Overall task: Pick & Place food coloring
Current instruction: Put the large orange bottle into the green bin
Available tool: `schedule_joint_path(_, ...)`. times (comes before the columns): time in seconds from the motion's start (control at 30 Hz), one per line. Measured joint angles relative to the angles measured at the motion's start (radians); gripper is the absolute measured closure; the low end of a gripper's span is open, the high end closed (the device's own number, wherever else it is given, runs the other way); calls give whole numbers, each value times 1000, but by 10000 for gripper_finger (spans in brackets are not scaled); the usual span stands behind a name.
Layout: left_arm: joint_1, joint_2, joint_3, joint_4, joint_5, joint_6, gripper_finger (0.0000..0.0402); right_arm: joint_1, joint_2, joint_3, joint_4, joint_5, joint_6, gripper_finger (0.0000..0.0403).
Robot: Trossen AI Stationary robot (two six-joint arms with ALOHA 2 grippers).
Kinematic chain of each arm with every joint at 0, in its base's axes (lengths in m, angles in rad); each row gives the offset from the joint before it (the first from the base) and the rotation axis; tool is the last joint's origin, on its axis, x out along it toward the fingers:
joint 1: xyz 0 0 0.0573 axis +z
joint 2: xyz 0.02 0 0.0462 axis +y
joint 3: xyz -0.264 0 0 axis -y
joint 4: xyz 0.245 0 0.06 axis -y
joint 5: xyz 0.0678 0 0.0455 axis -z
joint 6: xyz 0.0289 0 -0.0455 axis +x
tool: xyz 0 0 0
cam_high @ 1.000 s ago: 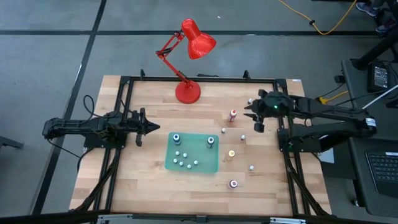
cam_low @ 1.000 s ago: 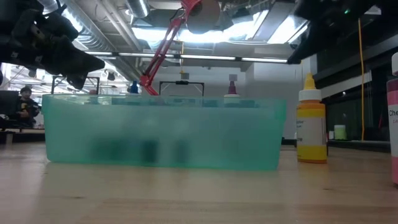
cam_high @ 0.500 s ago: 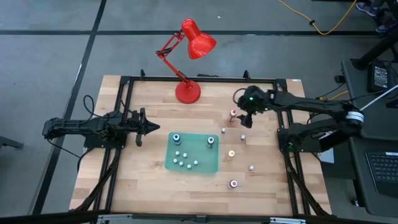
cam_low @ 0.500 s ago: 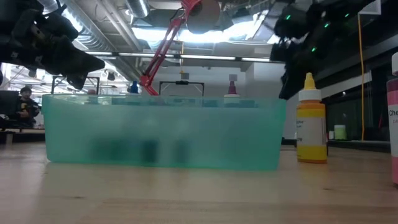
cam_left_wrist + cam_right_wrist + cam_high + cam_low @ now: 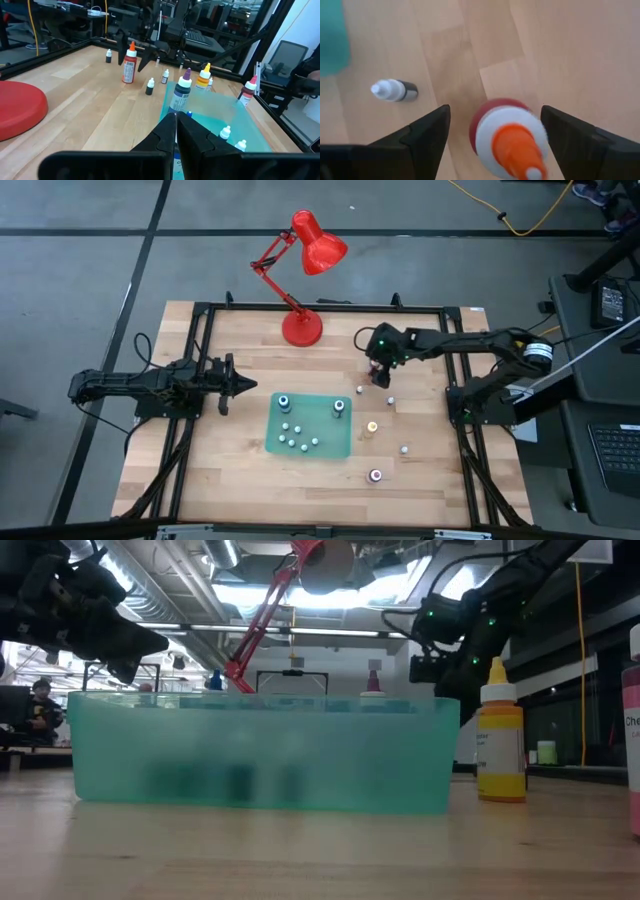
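The right tool [image 5: 381, 372] hangs over the red bottle [image 5: 375, 364], its fingers [image 5: 427, 131] spread on both sides of the orange cap and not touching it. Near this bottle a small dark bottle [image 5: 395, 90] stands on the wooden surface [image 5: 240, 470]. Other food coloring bottles [image 5: 283, 402] stand in the green tray [image 5: 336, 442], and a yellow bottle [image 5: 371, 427] is just beside the tray. The red lamp [image 5: 302, 328] stands behind. The left tool [image 5: 240, 385], pressed together, waits left of the tray.

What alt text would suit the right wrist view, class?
Open right gripper straddles a red bottle with an orange tip, seen from above on the wooden table. A small dark bottle stands nearby.
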Motion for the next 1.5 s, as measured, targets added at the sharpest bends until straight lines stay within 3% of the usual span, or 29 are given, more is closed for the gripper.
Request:
schedule_joint_path(0.23, 0, 0, 0, 1, 0, 0, 392, 0, -6, 0, 4, 1, 7, 134)
schedule_joint_path(0.53, 0, 0, 0, 4, 0, 0, 392, 0, -11, 13, -64, 1, 10, 260)
schedule_joint_path(0.73, 0, 0, 0, 4, 0, 0, 390, 0, -10, 89, -163, -1, -14, 261)
schedule_joint_path(1.03, 0, 0, 0, 4, 0, 0, 393, 54, -21, 342, -339, -34, -94, 258)
schedule_joint_path(1.27, 0, 0, 0, 4, 0, 0, 389, 158, -24, 536, -346, -92, -135, 259)
schedule_joint_path(1.5, 0, 0, 0, 5, 0, 0, 393, 268, -9, 628, -267, -105, -178, 256)
